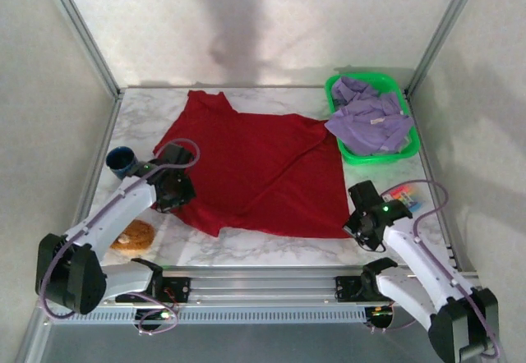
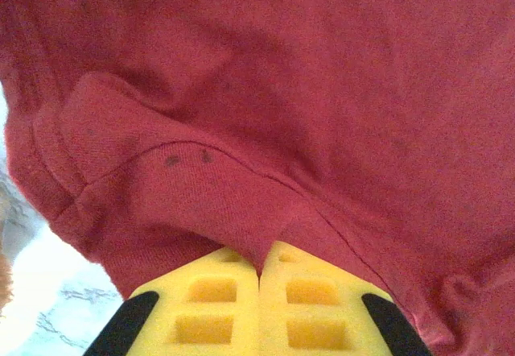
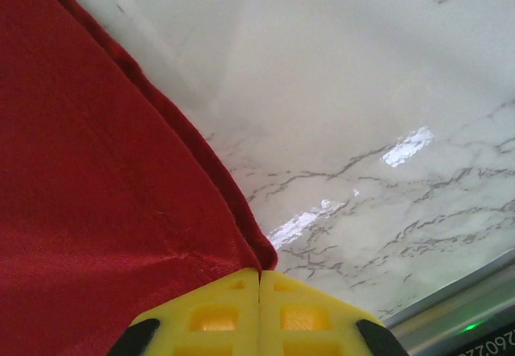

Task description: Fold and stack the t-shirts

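Both jaws fully closed on cloth: left gripper (image 2: 259,263) pinches a fold of red shirt (image 1: 263,166) at its near-left edge, right gripper (image 3: 259,275) its near-right hem corner. Red shirt lies spread flat on table (image 1: 271,252), middle. Far right: purple shirt (image 1: 370,121) crumpled in green basket (image 1: 378,158), spilling over its rim

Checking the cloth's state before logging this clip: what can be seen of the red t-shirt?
The red t-shirt is soft, deep red knit cloth, spread mostly flat on the marble table, with a diagonal fold across its right half. One sleeve points to the far left. Stitched hems run along its edges. The left jaws are shut on its near left edge, the right jaws on its near right corner. Its far right corner lies close to the green basket.
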Robot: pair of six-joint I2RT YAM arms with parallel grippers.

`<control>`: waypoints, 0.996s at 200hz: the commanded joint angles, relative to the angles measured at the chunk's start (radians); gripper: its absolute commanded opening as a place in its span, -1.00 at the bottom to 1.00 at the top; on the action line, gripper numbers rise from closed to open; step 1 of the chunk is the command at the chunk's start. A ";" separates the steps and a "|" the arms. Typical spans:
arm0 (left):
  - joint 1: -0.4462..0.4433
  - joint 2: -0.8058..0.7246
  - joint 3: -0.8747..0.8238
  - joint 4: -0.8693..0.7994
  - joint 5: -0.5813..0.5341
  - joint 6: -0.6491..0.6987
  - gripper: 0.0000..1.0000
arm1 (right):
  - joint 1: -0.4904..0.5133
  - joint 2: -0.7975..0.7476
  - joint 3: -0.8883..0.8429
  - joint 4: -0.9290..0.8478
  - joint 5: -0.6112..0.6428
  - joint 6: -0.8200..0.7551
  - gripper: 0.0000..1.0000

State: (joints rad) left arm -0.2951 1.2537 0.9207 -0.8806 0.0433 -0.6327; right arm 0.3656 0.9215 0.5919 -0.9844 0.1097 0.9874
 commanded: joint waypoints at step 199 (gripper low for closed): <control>0.168 0.556 0.552 -0.073 0.062 0.359 -1.00 | -0.129 0.671 0.542 0.207 0.102 -0.412 -1.00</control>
State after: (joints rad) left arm -0.1425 1.7607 1.4075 -0.9260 0.0910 -0.3096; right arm 0.2474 1.5665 1.0943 -0.8112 0.1661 0.5884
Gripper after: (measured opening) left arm 0.047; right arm 0.050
